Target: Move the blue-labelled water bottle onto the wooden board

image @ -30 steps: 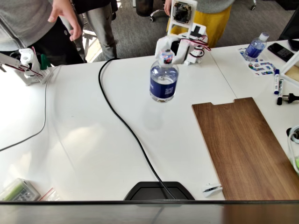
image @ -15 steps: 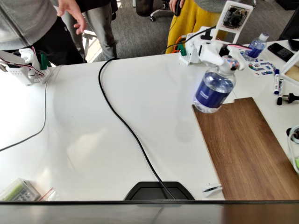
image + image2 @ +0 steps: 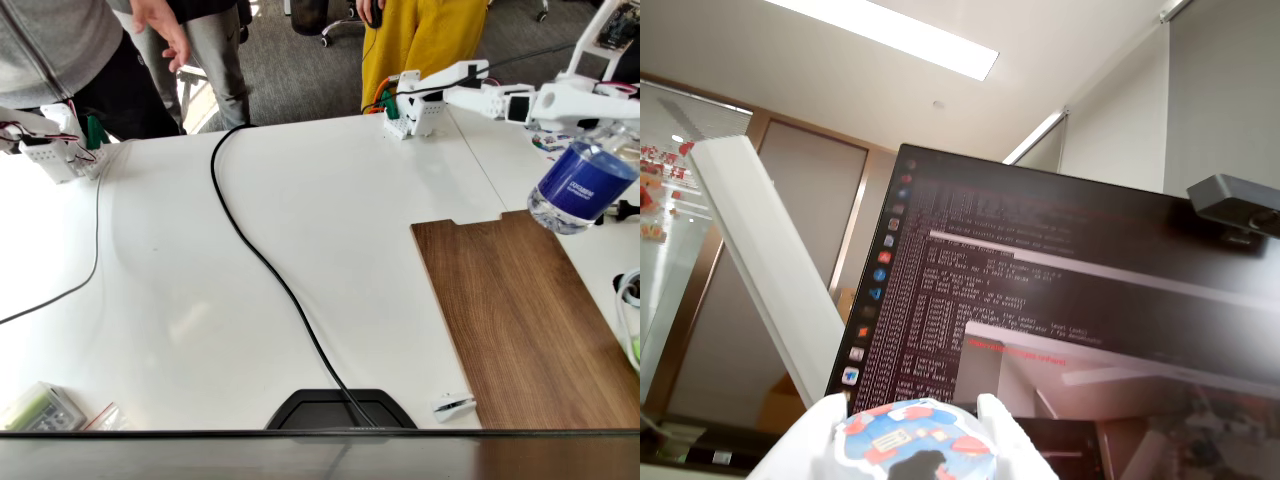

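Note:
The blue-labelled water bottle [image 3: 583, 186] hangs tilted in the air over the far right corner of the wooden board [image 3: 515, 320], its cap end past the board's right edge. My gripper [image 3: 621, 128] is shut on its cap, with the white arm reaching in from the base at the table's back. In the wrist view the pinkish-blue cap [image 3: 915, 442] sits between my white fingers [image 3: 1002, 425]. The board lies flat at the table's right, its notch on the far short edge.
A black cable [image 3: 262, 252] snakes across the middle of the white table to a black object [image 3: 340, 408] at the front edge. A clear box [image 3: 40, 405] lies front left. A black plug [image 3: 626, 209] lies right of the board. People [image 3: 425, 40] stand behind the table.
The arm has swung to the right with the bottle, from above the table's middle to the board's far left corner, then to over its far right corner. The bottle now tilts more.

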Robot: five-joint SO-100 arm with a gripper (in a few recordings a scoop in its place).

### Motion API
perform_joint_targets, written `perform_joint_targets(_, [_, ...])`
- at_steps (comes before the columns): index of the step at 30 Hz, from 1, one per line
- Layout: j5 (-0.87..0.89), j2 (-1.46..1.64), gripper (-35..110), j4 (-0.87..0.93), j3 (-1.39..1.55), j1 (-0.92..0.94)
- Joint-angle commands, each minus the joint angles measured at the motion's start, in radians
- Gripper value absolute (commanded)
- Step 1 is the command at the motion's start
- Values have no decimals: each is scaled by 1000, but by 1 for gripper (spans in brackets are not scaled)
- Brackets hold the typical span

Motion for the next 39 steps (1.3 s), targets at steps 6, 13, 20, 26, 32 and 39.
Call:
perform_joint_targets(6, [17, -31, -1, 5, -60, -6])
perform_joint_targets(13, [114, -17, -1, 132, -61, 26])
perform_joint_targets(20, [117, -55, -1, 132, -61, 48])
perform_joint_targets(26, [166, -72, -1, 161, -61, 31])
perform_joint_targets(32, [164, -74, -1, 138, -61, -25])
perform_joint_targets(39, [74, -146, -1, 63, -61, -67])
